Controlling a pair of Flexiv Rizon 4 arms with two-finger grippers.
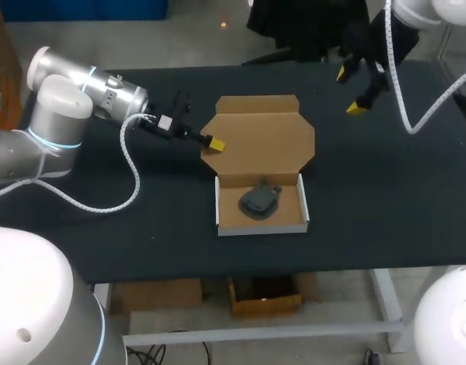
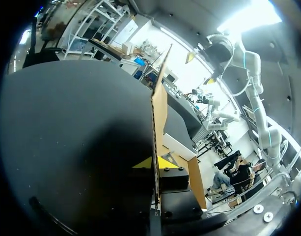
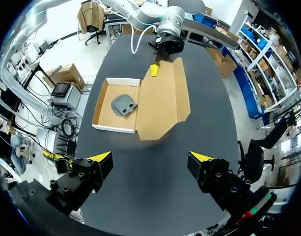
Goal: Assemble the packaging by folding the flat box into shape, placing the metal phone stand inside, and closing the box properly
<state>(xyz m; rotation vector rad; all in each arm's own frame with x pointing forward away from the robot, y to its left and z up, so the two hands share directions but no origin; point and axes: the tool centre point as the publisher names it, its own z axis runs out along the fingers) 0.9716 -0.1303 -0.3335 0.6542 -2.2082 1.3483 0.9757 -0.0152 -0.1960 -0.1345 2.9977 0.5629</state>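
The cardboard box stands with its tray walls folded up and its lid held up off the table, leaning back toward the far side. A dark grey metal phone stand lies inside the tray. My left gripper is shut on the lid's left edge; in the left wrist view that edge runs edge-on between the yellow tips of the gripper. My right gripper hangs open and empty above the table's back right. From its own view the right gripper looks down on the lid, the stand and the left gripper.
The black table carries nothing else. Bare surface lies right of the box and in front of it up to the near edge. My left arm's white cable loops over the table left of the box.
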